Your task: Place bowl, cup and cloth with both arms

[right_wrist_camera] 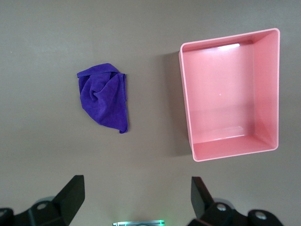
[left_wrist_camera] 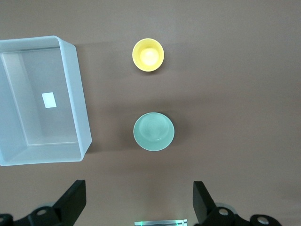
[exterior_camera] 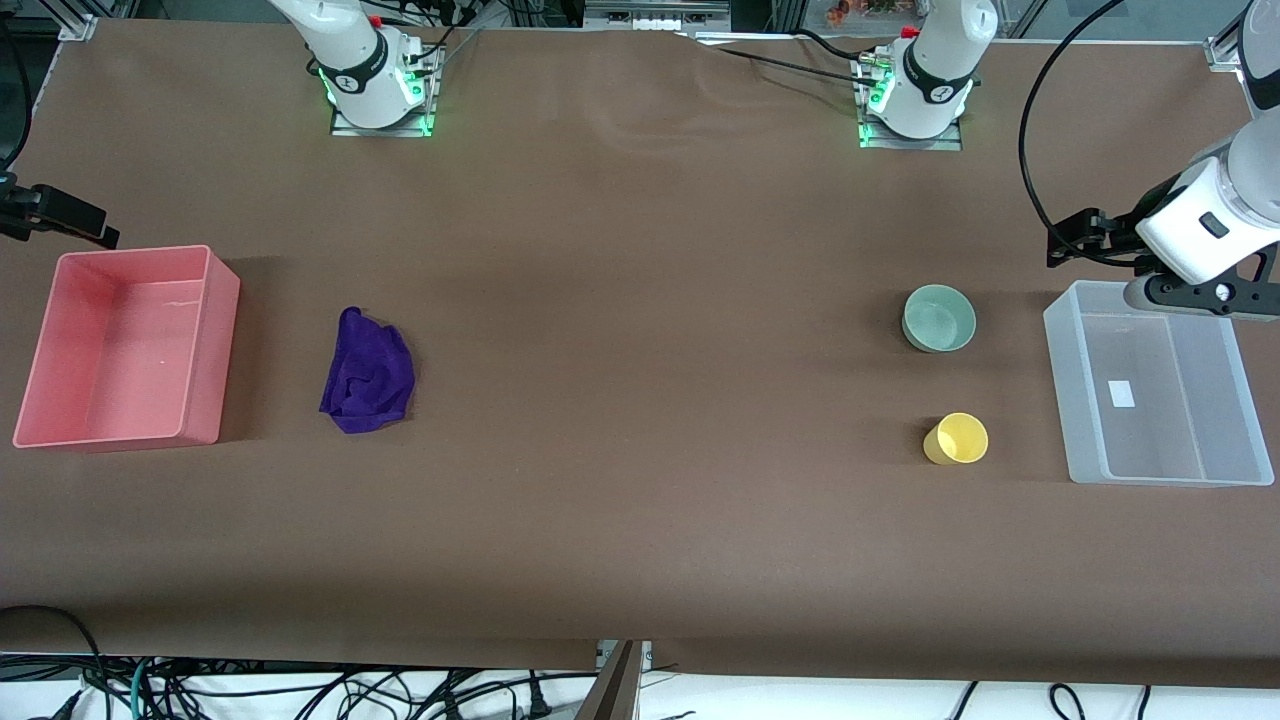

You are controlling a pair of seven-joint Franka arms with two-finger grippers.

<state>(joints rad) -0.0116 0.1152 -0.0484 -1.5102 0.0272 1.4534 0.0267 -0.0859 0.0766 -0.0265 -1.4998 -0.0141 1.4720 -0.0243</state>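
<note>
**Bowl, cup, cloth all loose on counter; both grippers empty, fingers spread**

Bowl [exterior_camera: 939, 318]: small, round, pale mint green, glossy, upright, empty. Sits toward the left arm's end of the counter, near the clear bin [exterior_camera: 1224, 473] but apart from it. Cup [exterior_camera: 957, 439]: plain yellow plastic, no handle, narrower than the bowl, upright, empty. It stands nearer the front camera than the bowl, well apart from it, also beside the clear bin without touching. Cloth [exterior_camera: 367, 371]: deep purple, bunched and wrinkled, lying in a heap toward the right arm's end, near the pink bin [exterior_camera: 215, 340], with a gap between.

Left gripper [left_wrist_camera: 139, 200] hangs up over the counter, looking down on bowl, cup and clear bin; fingers [left_wrist_camera: 74, 200] wide apart, nothing between them. In the front view that arm's wrist shows over the clear bin's rim. Right gripper [right_wrist_camera: 133, 197] hangs over the counter above cloth and pink bin; fingers [right_wrist_camera: 71, 195] wide apart, holding nothing. It is mostly off the front view's edge.

Counter [exterior_camera: 640, 520]: covered in a matte brown sheet, a few faint creases near the arm bases. Pink bin opaque, rectangular, empty. Clear bin frosted, translucent, a white label on its floor. Both arm bases on metal plates with green lights. Black cables run along the counter's edge nearest the front camera.
</note>
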